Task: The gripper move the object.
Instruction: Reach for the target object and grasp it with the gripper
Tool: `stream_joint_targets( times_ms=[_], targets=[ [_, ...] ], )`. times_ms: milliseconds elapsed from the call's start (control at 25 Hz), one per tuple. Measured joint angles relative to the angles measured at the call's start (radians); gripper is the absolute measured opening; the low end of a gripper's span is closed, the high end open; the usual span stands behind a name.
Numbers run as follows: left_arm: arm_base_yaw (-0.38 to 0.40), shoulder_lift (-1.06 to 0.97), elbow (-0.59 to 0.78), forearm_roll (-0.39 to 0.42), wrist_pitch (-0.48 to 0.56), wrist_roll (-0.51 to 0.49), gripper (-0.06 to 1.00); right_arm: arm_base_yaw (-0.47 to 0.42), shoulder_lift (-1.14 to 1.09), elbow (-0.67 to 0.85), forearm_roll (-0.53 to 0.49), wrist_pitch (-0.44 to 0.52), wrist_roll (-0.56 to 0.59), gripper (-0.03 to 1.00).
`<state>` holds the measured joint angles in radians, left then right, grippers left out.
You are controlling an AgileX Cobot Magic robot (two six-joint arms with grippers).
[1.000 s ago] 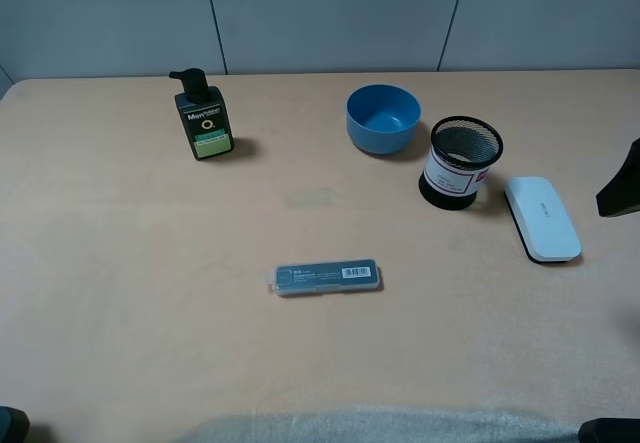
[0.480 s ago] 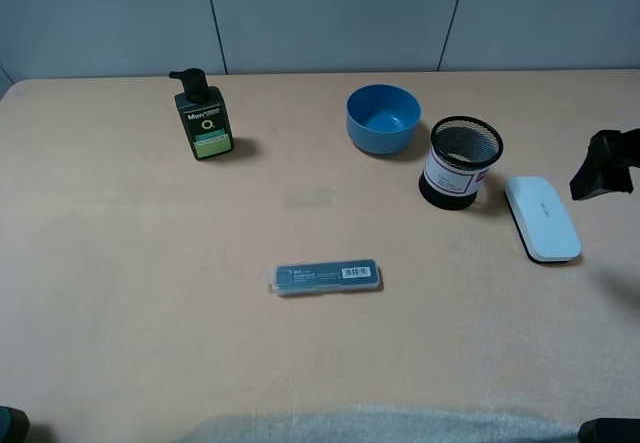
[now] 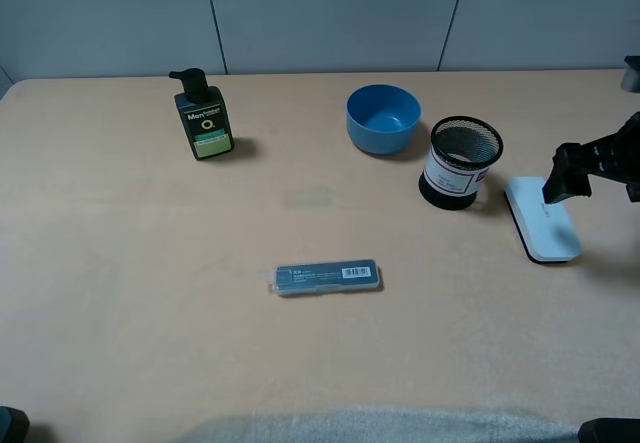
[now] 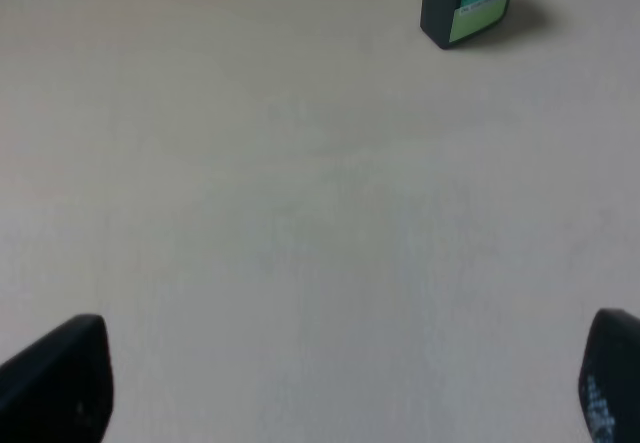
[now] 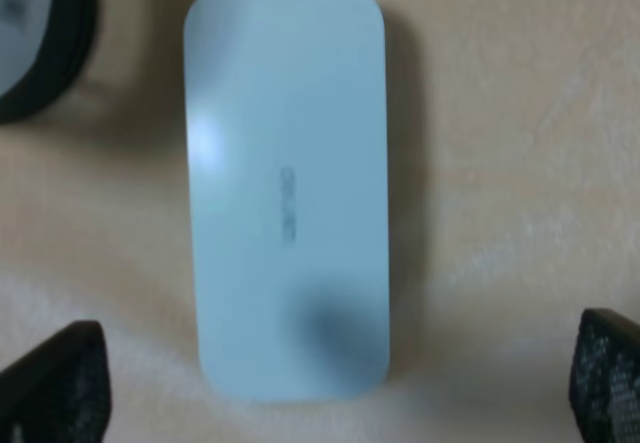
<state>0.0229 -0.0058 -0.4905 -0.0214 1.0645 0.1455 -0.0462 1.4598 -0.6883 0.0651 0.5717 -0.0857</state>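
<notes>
The flat white rounded case (image 3: 540, 219) lies on the table at the right, next to the mesh cup. In the right wrist view the white case (image 5: 285, 188) fills the middle, lengthwise between the fingers. My right gripper (image 3: 562, 184) hovers over the case's far right part, open, with one black fingertip (image 5: 55, 378) on each side of the case and nothing held. My left gripper (image 4: 340, 378) is open over bare table, its black fingertips (image 4: 60, 373) at the frame's corners; it is out of sight in the exterior view.
A black mesh pen cup (image 3: 461, 162) stands just left of the case, also seen in the right wrist view (image 5: 35, 38). A blue bowl (image 3: 383, 118) sits behind it. A dark pump bottle (image 3: 203, 118) (image 4: 468, 1) stands at the back left. A slim dark grey barcode-labelled case (image 3: 327, 277) lies mid-table.
My right gripper has come in from the right edge, moving left and down until it is over the white case. The case and the other objects have not moved.
</notes>
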Motion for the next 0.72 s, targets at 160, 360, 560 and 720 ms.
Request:
stream_joint_targets(
  times_ms=[160,360,560,720],
  targets=[
    [0.0,0.0,0.0,0.0,0.0,0.0,0.94,0.0,0.055,0.0,0.0,-0.047,-0.001,0.69],
    [0.0,0.0,0.0,0.0,0.0,0.0,0.94,0.0,0.107,0.0,0.0,-0.097,-0.001,0.69],
    [0.0,0.0,0.0,0.0,0.0,0.0,0.94,0.0,0.143,0.0,-0.001,-0.138,-0.001,0.69],
    [0.0,0.0,0.0,0.0,0.0,0.0,0.94,0.0,0.168,0.0,-0.001,-0.169,-0.001,0.69]
  ],
)
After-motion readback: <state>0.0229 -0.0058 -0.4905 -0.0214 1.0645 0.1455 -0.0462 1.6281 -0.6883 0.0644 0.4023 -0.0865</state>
